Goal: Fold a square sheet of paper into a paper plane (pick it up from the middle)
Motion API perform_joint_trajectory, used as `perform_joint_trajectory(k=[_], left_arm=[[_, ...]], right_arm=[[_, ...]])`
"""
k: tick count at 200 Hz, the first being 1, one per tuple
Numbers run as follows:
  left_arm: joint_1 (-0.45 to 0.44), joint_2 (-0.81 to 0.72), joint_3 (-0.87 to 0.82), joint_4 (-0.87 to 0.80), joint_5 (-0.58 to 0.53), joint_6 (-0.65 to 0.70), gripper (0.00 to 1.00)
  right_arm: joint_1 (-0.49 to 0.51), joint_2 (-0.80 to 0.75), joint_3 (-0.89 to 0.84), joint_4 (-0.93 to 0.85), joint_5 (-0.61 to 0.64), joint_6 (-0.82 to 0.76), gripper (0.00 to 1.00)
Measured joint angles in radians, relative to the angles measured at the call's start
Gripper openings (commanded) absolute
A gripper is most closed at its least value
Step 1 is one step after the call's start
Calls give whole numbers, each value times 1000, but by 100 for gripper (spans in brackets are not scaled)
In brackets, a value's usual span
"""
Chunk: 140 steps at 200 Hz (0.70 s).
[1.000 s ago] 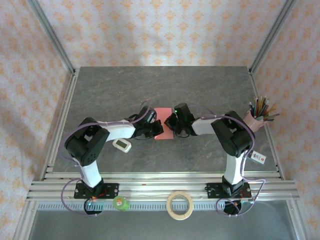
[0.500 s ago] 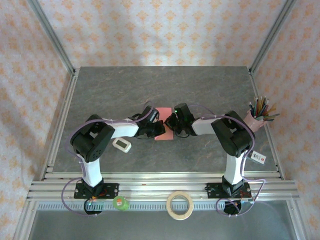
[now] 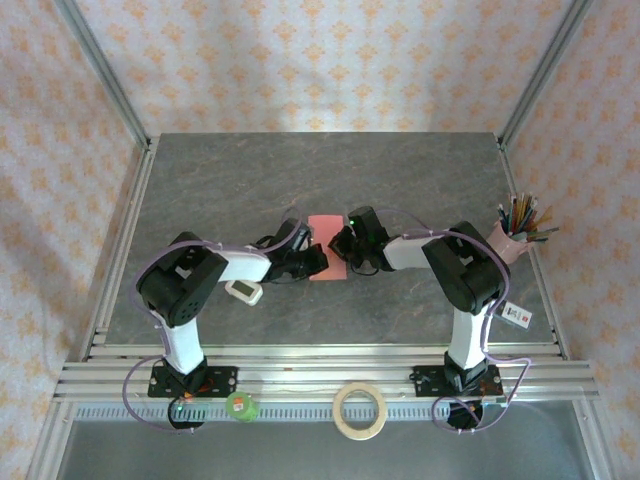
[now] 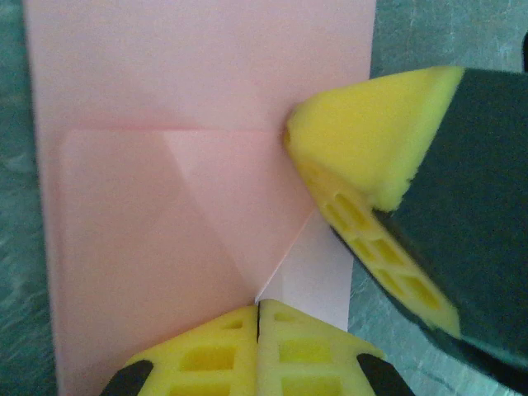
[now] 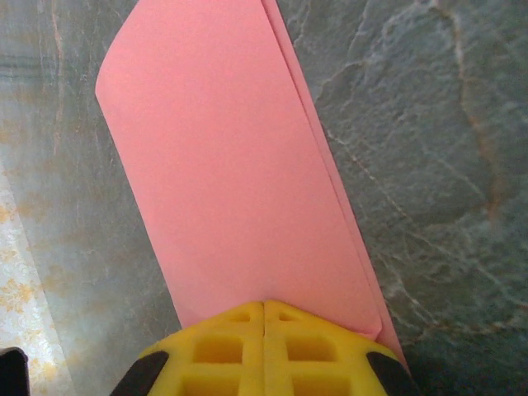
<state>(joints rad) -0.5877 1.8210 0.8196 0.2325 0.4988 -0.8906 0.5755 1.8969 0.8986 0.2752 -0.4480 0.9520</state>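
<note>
left arm (image 3: 240, 265) and right arm (image 3: 405, 252) stretched inward, left claw (image 4: 258, 318) closed, right claw (image 5: 264, 318) closed, claws close together

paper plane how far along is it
Early. Done: the pink sheet lies doubled over, two layers at its edge, and the left wrist view shows one diagonal corner flap. In hand: the left pincer and right pincer, both shut, tips at the sheet. Left: the pointed dart shape and wings.
</note>
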Motion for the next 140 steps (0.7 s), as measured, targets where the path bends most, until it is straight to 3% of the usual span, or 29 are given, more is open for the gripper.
perform_joint_trajectory(k=[96,140], left_arm=[[39,-130,-183,51,56,-30,0],[51,-211,-193,-62,58,-37,0]], right_arm=[[2,4,5,-2,0,-21,0],[2,4,5,-2,-2,-25,0]])
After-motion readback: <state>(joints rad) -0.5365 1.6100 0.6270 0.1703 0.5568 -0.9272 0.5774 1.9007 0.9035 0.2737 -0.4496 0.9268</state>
